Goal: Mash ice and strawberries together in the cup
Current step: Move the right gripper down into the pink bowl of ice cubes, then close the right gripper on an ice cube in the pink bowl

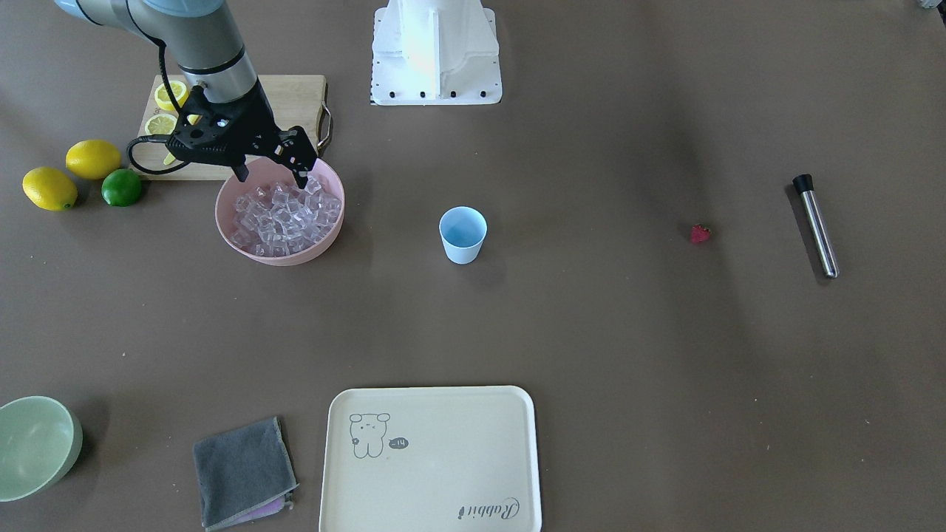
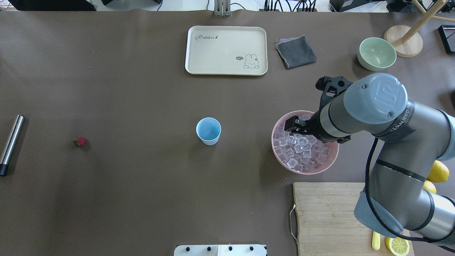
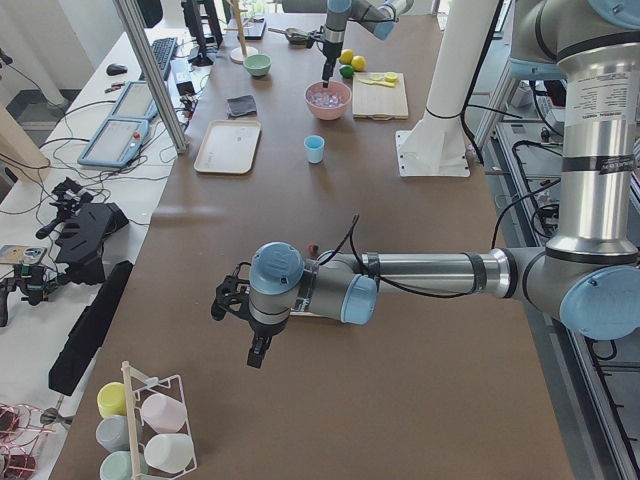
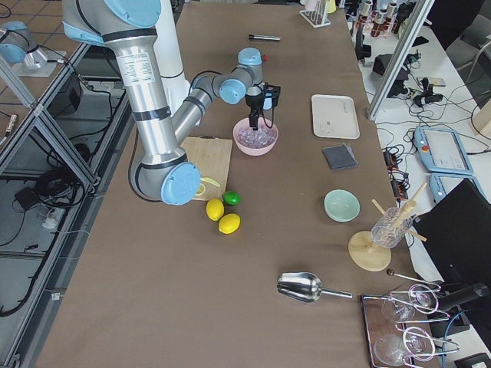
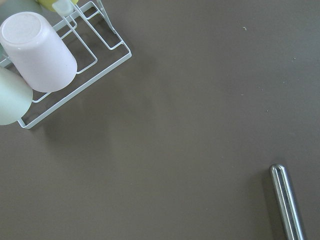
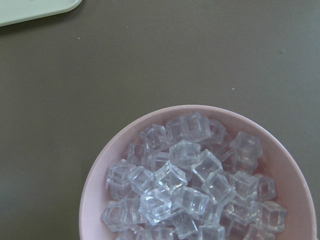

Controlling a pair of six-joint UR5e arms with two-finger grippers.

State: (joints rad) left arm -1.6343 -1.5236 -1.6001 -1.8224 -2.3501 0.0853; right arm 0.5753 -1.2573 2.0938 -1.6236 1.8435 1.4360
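Off the table's [image 2: 142, 199] left end, the left gripper [image 3: 257, 352] hangs over bare brown surface; whether it is spread or closed cannot be told. A steel rod with a black tip [image 2: 11, 144] lies flat near the left edge. Beside it, apart, the strawberry [image 2: 79, 141] rests alone. Near the middle, the light blue cup [image 2: 208, 131] stands upright, well apart from both. Further right, the ice [image 2: 296, 153] is heaped in a pink bowl [image 2: 305, 171]. The right gripper [image 1: 272, 181] is poised over the heap, fingers spread wide and gripping nothing.
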